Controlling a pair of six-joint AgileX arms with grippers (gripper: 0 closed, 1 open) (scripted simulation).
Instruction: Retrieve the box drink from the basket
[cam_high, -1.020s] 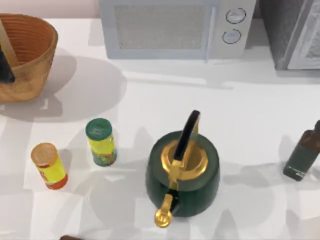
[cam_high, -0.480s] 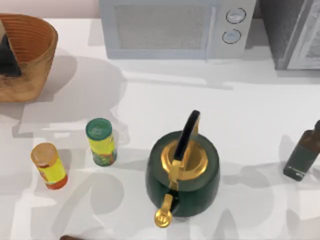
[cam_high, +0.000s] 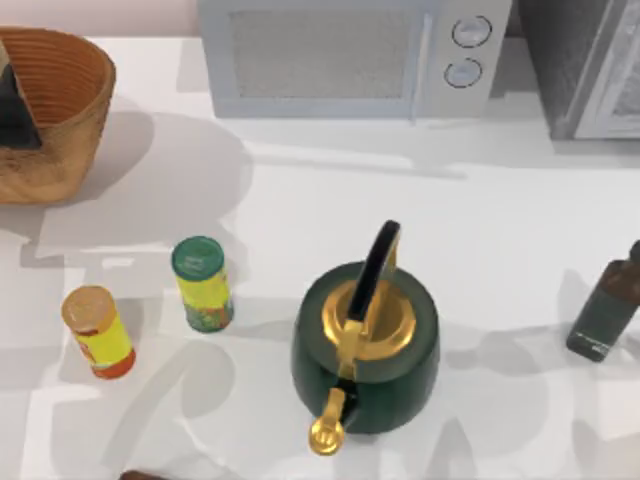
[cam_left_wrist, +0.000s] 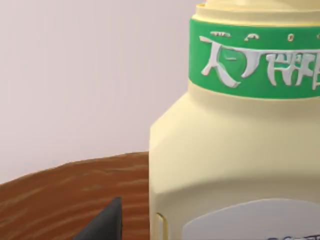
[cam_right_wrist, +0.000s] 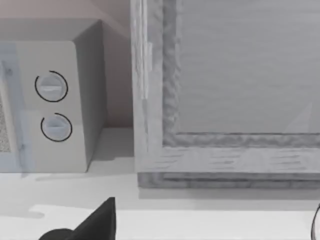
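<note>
Near edge of the counter (cam_high: 300, 200): green kettle (cam_high: 365, 345) with gold lid, orange-lidded can (cam_high: 97, 332) and green-lidded can (cam_high: 203, 283) to its left, dark bottle (cam_high: 607, 310) at the right edge. None of these matter for the task.

Far left: basket (cam_high: 70, 110), with the left gripper (cam_high: 15, 105) showing as a dark shape inside it at the picture's edge. Left wrist view puts the drink (cam_left_wrist: 235, 145) right up against the camera, pale yellow with a green band, basket wall behind it and one dark fingertip (cam_left_wrist: 105, 222) beside it. Cannot tell whether the left gripper is spread or pinching the drink.

Step looks like grasp or start of lift, drink not out yet. Next move probably calls for a firm pinch, then a straight lift clear of the rim before moving over the counter.

Far back: microwave (cam_high: 345, 55). Right gripper parked facing the grey cabinet beside it; cannot tell its state.
</note>
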